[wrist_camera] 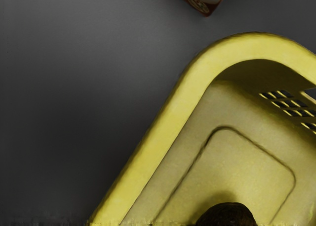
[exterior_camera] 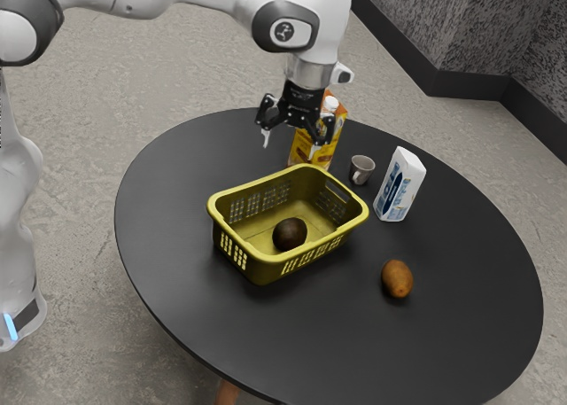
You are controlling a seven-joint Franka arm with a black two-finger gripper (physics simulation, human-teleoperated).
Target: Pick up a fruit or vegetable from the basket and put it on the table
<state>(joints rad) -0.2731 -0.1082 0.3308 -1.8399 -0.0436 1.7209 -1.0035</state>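
Pincer (exterior_camera: 289, 148) wide open, empty, abv tbl (exterior_camera: 173, 201).

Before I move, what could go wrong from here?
The jaws stand open, high and off to one side of the fruit. A low approach might clip the basket's raised rim. The dark round fruit could roll if pinched off-center. The juice carton stands just behind the basket, so a wide swing might tip it.

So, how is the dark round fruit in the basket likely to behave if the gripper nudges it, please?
The dark fruit is rounded, so it would probably roll when nudged. The walls of the basket stand around it and should keep it in. Its plump, undented shape suggests it would hold firm.
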